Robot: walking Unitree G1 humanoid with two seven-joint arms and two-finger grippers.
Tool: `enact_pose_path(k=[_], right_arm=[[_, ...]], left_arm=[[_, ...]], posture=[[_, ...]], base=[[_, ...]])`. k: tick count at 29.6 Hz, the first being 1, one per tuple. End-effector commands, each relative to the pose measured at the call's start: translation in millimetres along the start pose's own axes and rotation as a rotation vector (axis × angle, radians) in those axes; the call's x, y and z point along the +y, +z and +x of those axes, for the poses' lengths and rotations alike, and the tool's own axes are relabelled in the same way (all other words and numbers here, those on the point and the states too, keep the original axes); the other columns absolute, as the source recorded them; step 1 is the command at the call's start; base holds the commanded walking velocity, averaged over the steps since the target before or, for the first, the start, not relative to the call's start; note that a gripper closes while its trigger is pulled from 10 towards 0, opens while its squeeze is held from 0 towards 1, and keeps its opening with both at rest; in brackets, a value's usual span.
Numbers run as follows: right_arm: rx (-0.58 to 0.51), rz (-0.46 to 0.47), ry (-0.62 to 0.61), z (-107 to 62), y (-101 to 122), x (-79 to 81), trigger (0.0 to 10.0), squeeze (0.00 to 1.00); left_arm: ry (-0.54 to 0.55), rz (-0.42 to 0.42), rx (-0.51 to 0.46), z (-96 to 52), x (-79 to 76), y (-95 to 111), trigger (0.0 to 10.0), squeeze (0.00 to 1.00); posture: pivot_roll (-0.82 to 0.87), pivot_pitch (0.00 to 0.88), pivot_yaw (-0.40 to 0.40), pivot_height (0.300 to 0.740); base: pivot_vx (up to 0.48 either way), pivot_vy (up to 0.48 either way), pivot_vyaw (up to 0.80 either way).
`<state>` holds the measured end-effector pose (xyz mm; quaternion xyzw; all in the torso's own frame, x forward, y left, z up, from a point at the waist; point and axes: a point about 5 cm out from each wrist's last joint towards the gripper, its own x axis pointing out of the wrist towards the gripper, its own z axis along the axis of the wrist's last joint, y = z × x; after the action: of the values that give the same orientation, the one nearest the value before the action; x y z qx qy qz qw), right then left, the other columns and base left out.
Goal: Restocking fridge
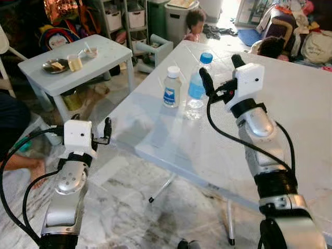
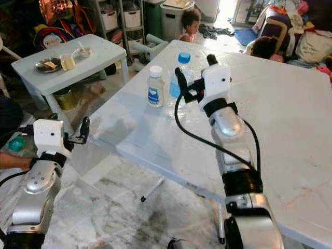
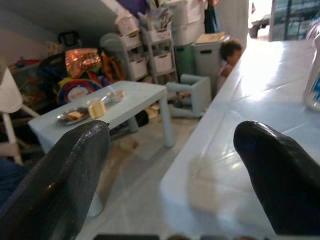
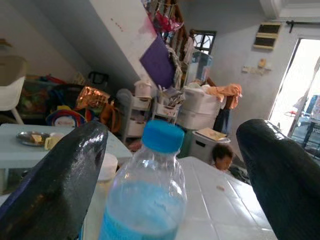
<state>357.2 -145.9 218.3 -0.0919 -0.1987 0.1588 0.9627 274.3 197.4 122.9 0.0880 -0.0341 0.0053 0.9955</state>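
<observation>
Right wrist view: the right hand point(image 4: 172, 150) has its two black fingers point(image 4: 55, 180) spread wide, and a clear water bottle with a blue cap point(image 4: 150, 200) stands upright between them, not yet touched. In the head views, this bottle point(image 1: 198, 85) stands on the white bench point(image 1: 290, 104) near its far left corner, just beside a smaller bottle with a white cap point(image 1: 171, 87). The right hand point(image 1: 220, 72) hovers at the blue-capped bottle's upper part, fingers on either side.

To do the grasp well, the robot likely needs to lower the hand to the bottle's body, below the cap, center it, then close evenly so the bottle does not tip into its neighbor.

The left hand point(image 1: 107, 128) waits low by the bench's near left edge, fingers wide and holding nothing.
</observation>
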Motion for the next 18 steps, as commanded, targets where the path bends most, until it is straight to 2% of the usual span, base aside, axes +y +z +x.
enact_pose_path(k=[1, 7, 9, 11, 17, 18], right_arm=[[-0.004, 0.008, -0.006, 5.6, 2.6, -6.2, 10.0, 0.0], [0.008, 0.019, 0.035, 20.4, 3.4, -7.4, 10.0, 0.0], [0.008, 0.019, 0.035, 20.4, 3.4, -7.4, 10.0, 0.0], [0.013, 0.026, 0.043, 26.9, 4.3, -6.7, 10.0, 0.0], [0.021, 0.058, 0.076, 42.1, 8.1, -6.0, 10.0, 0.0], [0.027, 0.067, 0.097, 46.6, 9.9, -4.6, 9.7, 0.0]], left_arm=[[-0.005, 0.02, -0.006, -1.4, 3.7, 5.3, 10.0, 0.0], [-0.004, 0.054, 0.022, -14.0, 14.1, 7.4, 10.0, 0.0], [-0.004, 0.054, 0.022, -14.0, 14.1, 7.4, 10.0, 0.0], [-0.009, 0.064, 0.032, -19.3, 16.6, 8.2, 10.0, 0.0], [-0.024, 0.08, 0.052, -26.2, 18.1, 10.0, 10.0, 0.0], [-0.029, 0.084, 0.057, -27.9, 18.3, 10.5, 10.0, 0.0]], posture=[[0.13, 0.039, 0.016, 0.74], [0.18, 0.097, 0.035, 0.74], [0.18, 0.097, 0.035, 0.74], [0.2, 0.13, 0.045, 0.74], [0.22, 0.152, 0.055, 0.74], [0.22, 0.157, 0.057, 0.74]], base=[[0.0, 0.0, 0.0], [0.0, 0.0, 0.0], [0.0, 0.0, 0.0], [0.0, 0.0, 0.0], [0.0, 0.0, 0.0], [0.0, 0.0, 0.0]])
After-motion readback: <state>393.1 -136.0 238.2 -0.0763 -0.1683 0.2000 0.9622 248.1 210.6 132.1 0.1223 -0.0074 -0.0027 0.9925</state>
